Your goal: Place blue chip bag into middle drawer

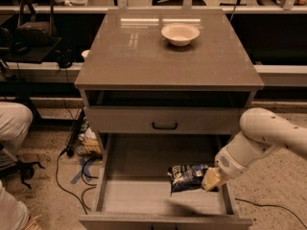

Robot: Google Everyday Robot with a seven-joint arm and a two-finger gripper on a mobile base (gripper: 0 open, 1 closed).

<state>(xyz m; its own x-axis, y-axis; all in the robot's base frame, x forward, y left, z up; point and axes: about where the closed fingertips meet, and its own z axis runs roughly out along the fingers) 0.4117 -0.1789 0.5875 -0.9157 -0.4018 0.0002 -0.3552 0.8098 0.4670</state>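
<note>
The blue chip bag [188, 175] is dark blue with white lettering and hangs low inside the open middle drawer [139, 195], toward its right side, just above the bare grey floor. My gripper [210, 179] is at the bag's right end, at the end of my white arm that comes in from the right over the drawer's right wall. It is shut on the blue chip bag.
A white bowl [180, 33] stands on the cabinet top [144, 56]. The upper drawer front with a black handle [164, 126] is shut. Cables lie on the floor at left [72, 176]. A person's leg [12, 128] is at the far left.
</note>
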